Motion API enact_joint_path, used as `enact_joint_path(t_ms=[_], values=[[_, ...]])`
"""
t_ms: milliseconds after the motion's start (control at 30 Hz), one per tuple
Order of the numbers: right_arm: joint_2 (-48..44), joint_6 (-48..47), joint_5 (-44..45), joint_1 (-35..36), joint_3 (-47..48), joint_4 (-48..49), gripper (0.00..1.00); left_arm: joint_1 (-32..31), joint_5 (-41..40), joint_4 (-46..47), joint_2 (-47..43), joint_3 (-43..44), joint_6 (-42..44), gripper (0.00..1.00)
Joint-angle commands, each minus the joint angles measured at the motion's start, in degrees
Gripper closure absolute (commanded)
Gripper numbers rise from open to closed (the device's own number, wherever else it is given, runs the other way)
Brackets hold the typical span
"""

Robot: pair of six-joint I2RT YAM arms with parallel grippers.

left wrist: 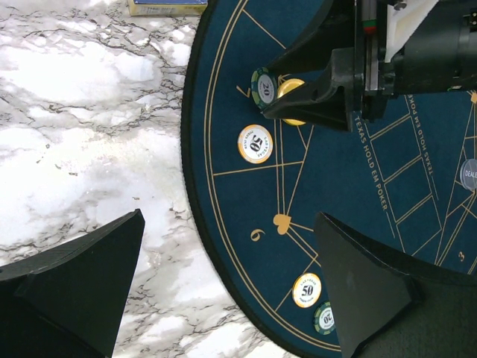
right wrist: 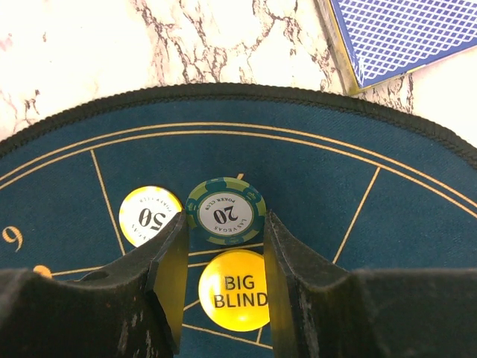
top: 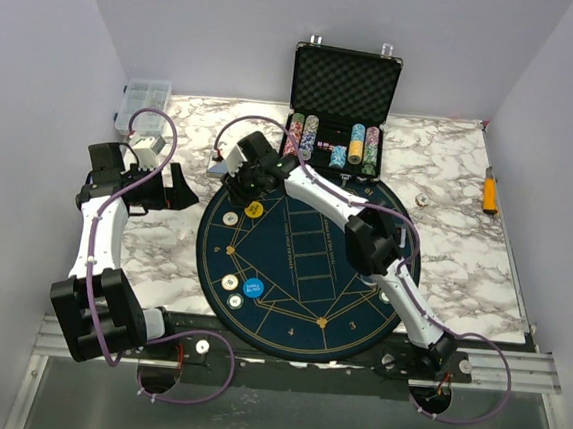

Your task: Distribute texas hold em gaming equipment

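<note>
BIG BLIND disc [right wrist: 233,291] on mat [right wrist: 335,194], right fingers [right wrist: 305,298] clamping 20 chip

Round dark-blue mat [top: 287,320] lies mid-table on the marble top [top: 464,250]. Right gripper [top: 243,196] sits at the mat's far-left edge, a yellow disc [top: 254,210] just beside it. Blue disc [top: 252,288] and two cream discs [top: 229,282] lie near the left rim. Left gripper [top: 181,190] hangs over marble, off the mat. Open black case [top: 345,79] at the back holds chip stacks [top: 357,140]; clear compartment box [top: 142,102] at far left
</note>
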Motion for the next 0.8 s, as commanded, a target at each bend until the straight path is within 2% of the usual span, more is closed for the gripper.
enact_joint_path(t_ms=[0, 100, 233, 433, 500, 600, 767], values=[[2.28, 0.92, -0.04, 0.49, 2.06, 2.10, 0.72, 0.05, 0.55, -0.62, 0.15, 1.75, 0.85, 0.02], [2.69, 1.11, -0.16, 0.55, 2.07, 2.45, 0.70, 0.06, 0.70, -0.69, 0.32, 1.91, 1.02, 0.02], [2.89, 1.24, -0.94, 0.70, 2.39, 1.98, 0.60, 0.05, 0.90, -0.62, 0.74, 2.23, 0.85, 0.02], [0.60, 1.24, -0.32, 0.99, 3.38, 1.24, 0.39, 0.09, 1.06, -0.77, 1.08, 2.62, 0.84, 0.02], [-1.49, 1.67, -0.30, 0.99, 3.28, 1.20, 0.34, 0.05, 0.92, -0.73, 1.04, 2.63, 0.93, 0.02], [-6.42, 1.93, 0.35, 0.90, 1.49, 1.33, 0.33, 0.05, 0.44, -0.65, 0.61, 2.33, 1.48, 0.02], [-18.36, 2.13, 0.79, -1.19, -9.31, 1.23, 0.26, -0.13, -1.49, -0.51, -2.21, 1.32, 4.05, 0.02]])
